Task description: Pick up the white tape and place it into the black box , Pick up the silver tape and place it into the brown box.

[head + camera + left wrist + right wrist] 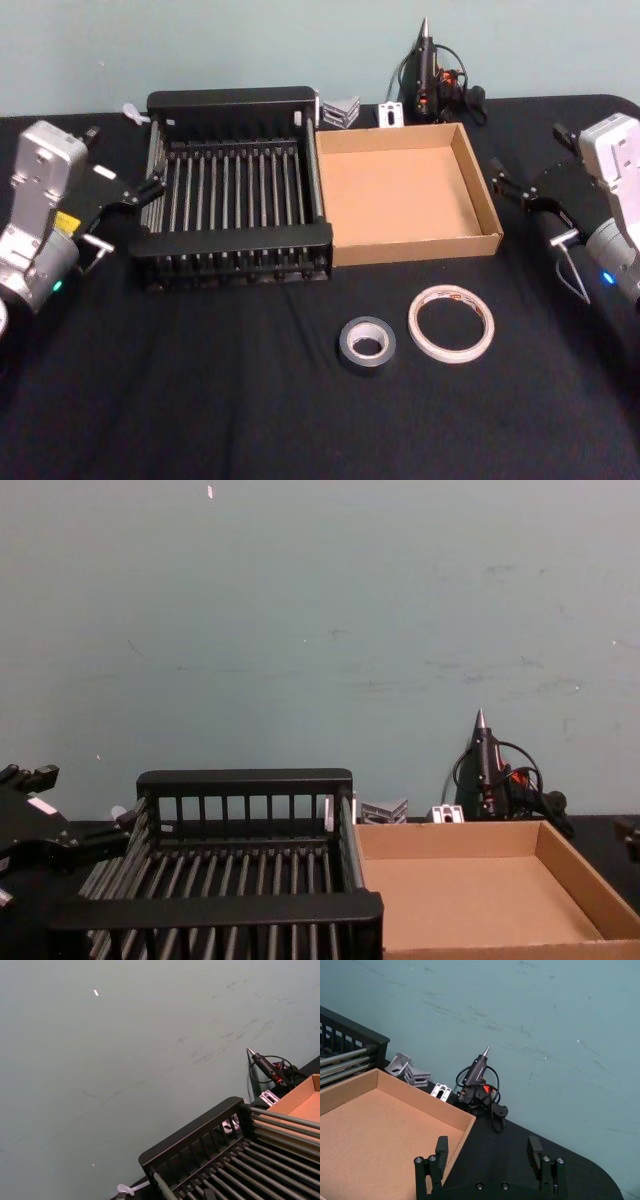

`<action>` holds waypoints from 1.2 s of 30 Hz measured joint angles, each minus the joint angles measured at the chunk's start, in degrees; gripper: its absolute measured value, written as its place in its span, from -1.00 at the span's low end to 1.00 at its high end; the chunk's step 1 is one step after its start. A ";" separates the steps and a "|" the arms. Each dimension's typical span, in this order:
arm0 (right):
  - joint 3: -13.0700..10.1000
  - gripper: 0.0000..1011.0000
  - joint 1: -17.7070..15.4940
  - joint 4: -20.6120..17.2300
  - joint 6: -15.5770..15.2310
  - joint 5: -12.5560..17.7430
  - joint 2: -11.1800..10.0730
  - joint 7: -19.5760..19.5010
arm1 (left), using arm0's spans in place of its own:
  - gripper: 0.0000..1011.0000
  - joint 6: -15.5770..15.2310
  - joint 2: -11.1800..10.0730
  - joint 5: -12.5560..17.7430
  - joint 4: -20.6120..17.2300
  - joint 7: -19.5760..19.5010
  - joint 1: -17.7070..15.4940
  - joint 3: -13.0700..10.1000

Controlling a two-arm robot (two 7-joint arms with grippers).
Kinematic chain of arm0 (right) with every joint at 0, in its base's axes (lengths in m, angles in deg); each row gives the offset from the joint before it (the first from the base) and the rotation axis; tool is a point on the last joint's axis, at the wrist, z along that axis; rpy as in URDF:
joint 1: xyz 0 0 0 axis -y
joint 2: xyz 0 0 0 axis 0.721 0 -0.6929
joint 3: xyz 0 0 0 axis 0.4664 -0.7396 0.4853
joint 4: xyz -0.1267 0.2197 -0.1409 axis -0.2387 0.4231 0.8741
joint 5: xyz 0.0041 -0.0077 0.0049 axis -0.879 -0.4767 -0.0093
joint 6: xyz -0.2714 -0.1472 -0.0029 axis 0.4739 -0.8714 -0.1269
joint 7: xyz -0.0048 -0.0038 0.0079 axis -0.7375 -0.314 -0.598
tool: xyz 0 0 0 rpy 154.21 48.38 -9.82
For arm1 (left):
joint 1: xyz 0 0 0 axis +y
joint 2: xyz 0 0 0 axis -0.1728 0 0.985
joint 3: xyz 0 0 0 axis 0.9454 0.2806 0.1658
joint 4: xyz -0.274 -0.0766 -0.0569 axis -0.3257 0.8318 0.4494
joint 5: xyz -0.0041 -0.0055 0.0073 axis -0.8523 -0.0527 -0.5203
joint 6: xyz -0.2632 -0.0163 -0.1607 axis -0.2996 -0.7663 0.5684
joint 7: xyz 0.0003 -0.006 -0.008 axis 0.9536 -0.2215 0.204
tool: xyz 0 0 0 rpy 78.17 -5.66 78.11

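Hovering at the table's right edge, the right gripper (498,184) sits just outside the brown box's right wall; in the right wrist view its two black fingers (441,1150) stand well apart with nothing between them, so it's wide open and empty. Left gripper (152,187) hangs at the left side, its tip right against the black box's left slatted wall, maybe touching, hard to say from the head view. Its fingers are wide apart; nothing seen in it.

Black box (236,105) sits at mid-left on the black tablecloth (200,400), ribbed barred floor bare. Brown box (414,246) sits directly against its right side, walls touching or nearly so, flat floor bare too.

Both tapes lie flat on the cloth in front of the boxes, nearer the robot, well apart from both grippers. Silver tape (367,344) lies in front of the seam between the two boxes. White tape (451,322) lies just to its right, in front of the brown box, red marks on its far rim. The two rolls sit close, small gap between them.

Behind the boxes by the teal wall (320,630): a glue gun (425,70) standing tip-up with coiled cord, plus small metal brackets (340,110) and a little white part (390,114) between the glue gun and the black box.
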 joint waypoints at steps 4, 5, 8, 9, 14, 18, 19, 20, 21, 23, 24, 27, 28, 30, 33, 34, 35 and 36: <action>0.00 0.98 0.00 0.00 0.00 0.00 0.00 0.00 | 0.98 0.00 0.00 0.00 0.00 0.00 0.00 0.00; 0.00 0.98 0.00 0.00 0.00 0.00 0.00 0.00 | 0.98 0.00 0.00 0.00 0.00 0.00 0.00 0.00; 0.00 0.98 0.00 0.00 0.00 0.00 0.00 0.00 | 0.98 0.00 0.00 0.00 0.00 0.00 0.00 0.00; 0.00 0.98 0.00 0.00 0.00 0.00 0.00 0.00 | 0.98 0.00 0.00 0.00 0.00 0.00 0.00 0.00; 0.00 0.98 0.00 0.00 0.00 0.00 0.00 0.00 | 0.98 0.00 0.00 0.00 0.00 0.00 0.00 0.00; 0.00 0.98 0.00 0.00 0.00 0.00 0.00 0.00 | 0.98 0.00 0.00 0.00 0.00 0.00 0.00 0.00; 0.00 0.98 0.00 0.00 0.00 0.00 0.00 0.00 | 0.98 0.00 0.00 0.00 0.00 0.00 0.00 0.00; 0.00 0.98 0.00 0.00 0.00 0.00 0.00 0.00 | 0.98 0.00 0.00 0.00 0.00 0.00 0.00 0.00; 0.00 0.98 0.00 0.00 0.00 0.00 0.00 0.00 | 0.98 0.00 0.00 0.00 0.00 0.00 0.00 0.00; 0.00 0.98 0.00 0.00 0.00 0.00 0.00 0.00 | 0.98 0.00 0.00 0.00 0.00 0.00 0.00 0.00; 0.00 0.98 0.00 0.00 0.00 0.00 0.00 0.00 | 0.98 0.00 0.00 0.00 0.00 0.00 0.00 0.00; 0.00 0.98 0.00 0.00 0.00 0.00 0.00 0.00 | 0.98 0.00 0.00 0.00 0.00 0.00 0.00 0.00; 0.00 0.98 0.00 0.00 0.00 0.00 0.00 0.00 | 0.98 0.00 0.00 0.00 0.00 0.00 0.00 0.00; 0.00 0.98 0.00 0.00 0.00 0.00 0.00 0.00 | 0.98 0.00 0.00 0.00 0.00 0.00 0.00 0.00; 0.00 0.98 0.00 0.00 0.00 0.00 0.00 0.00 | 0.98 0.00 0.00 0.00 0.00 0.00 0.00 0.00; 0.00 0.98 0.00 0.00 0.00 0.00 0.00 0.00 | 0.98 0.00 0.00 0.00 0.00 0.00 0.00 0.00; 0.00 0.98 0.00 0.00 0.00 0.00 0.00 0.00 | 0.98 0.00 0.00 0.00 0.00 0.00 0.00 0.00; 0.00 0.98 0.00 0.00 0.00 0.00 0.00 0.00 | 0.98 0.00 0.00 0.00 0.00 0.00 0.00 0.00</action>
